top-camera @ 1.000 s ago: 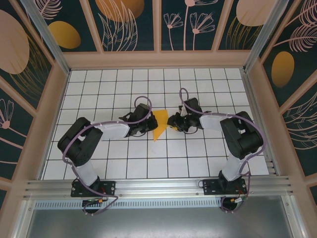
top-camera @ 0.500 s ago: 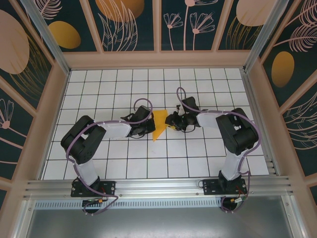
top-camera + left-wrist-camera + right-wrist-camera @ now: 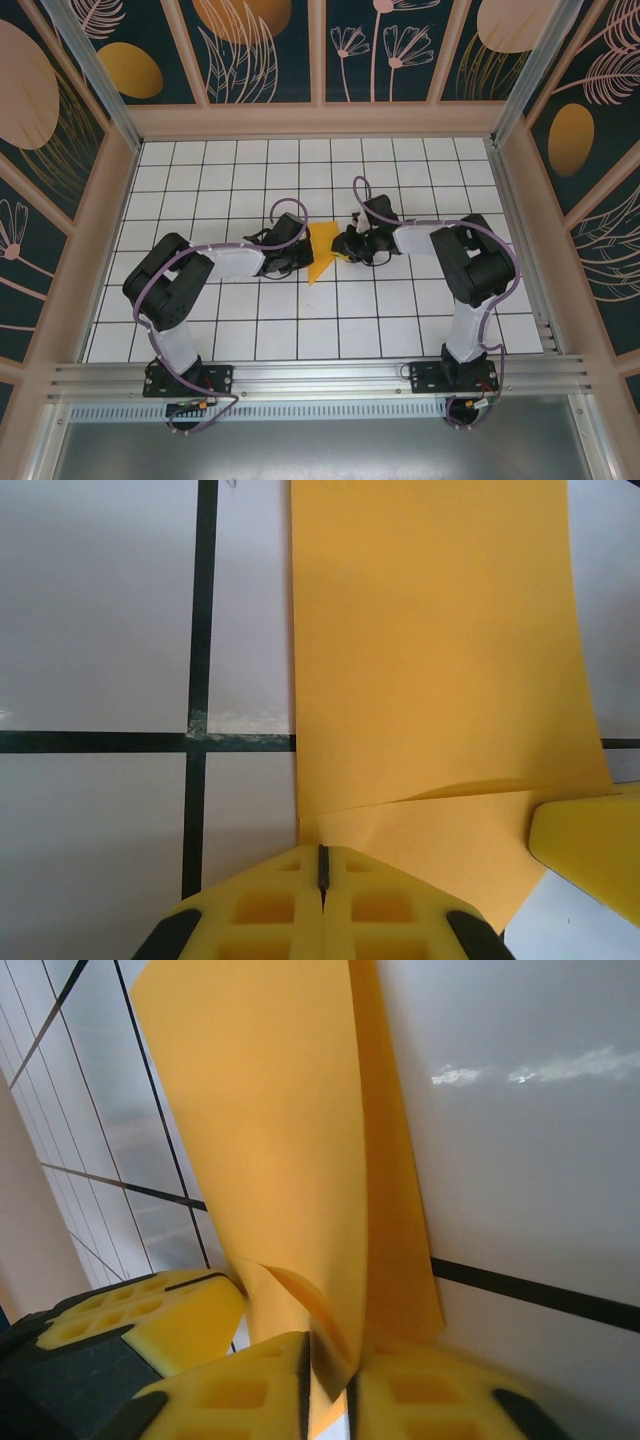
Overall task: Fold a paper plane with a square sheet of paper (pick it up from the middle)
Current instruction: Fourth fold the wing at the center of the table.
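- The left arm [image 3: 170, 285] is folded at the elbow and reaches toward the middle of the white tiled floor [image 3: 400, 310]. It moved slightly in the first half of the last second and looks unchanged since.
- The left gripper [image 3: 298, 256] sits at the left edge of the paper. In the left wrist view its yellow pads [image 3: 265, 910] are pressed together. The sheet's near corner runs in at their seam, so it seems pinched, though the contact itself is hidden.
- The square sheet of paper [image 3: 322, 250] is between the two grippers near the floor's centre. It is folded into a narrow orange-yellow form that tapers toward the arm bases, and it has not moved over the second. In the right wrist view part of it stands up off the tiles.
- The right gripper [image 3: 345, 245] has crept left toward the sheet since a second ago. Its pads [image 3: 420, 1400] stand narrowly apart and hold the paper's lower edge in the slot between them.
- The right arm [image 3: 480, 270] has drawn its elbow in toward the centre.
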